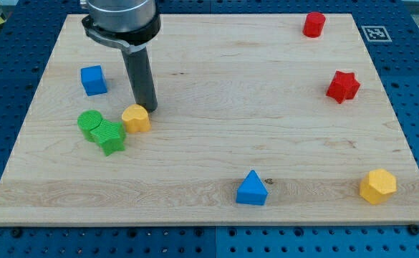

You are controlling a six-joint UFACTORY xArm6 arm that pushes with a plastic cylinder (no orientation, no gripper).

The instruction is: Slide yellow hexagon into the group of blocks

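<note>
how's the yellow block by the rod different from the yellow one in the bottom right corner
The yellow block near my tip sits at the view's left, touching or nearly touching the green blocks; the yellow hexagon block stands alone at the view's bottom right. My tip is right beside the first and far from the second. The hexagon's flat facets show clearly; the other's shape is harder to read. Both are small yellow blocks on the wooden board.

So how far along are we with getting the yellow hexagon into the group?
Nothing looks done yet: the yellow hexagon sits alone at the view's bottom right, far from the group. My tip is at the view's left, just beside a second yellow block next to the green blocks. Left: cross the board and push the hexagon over.
</note>
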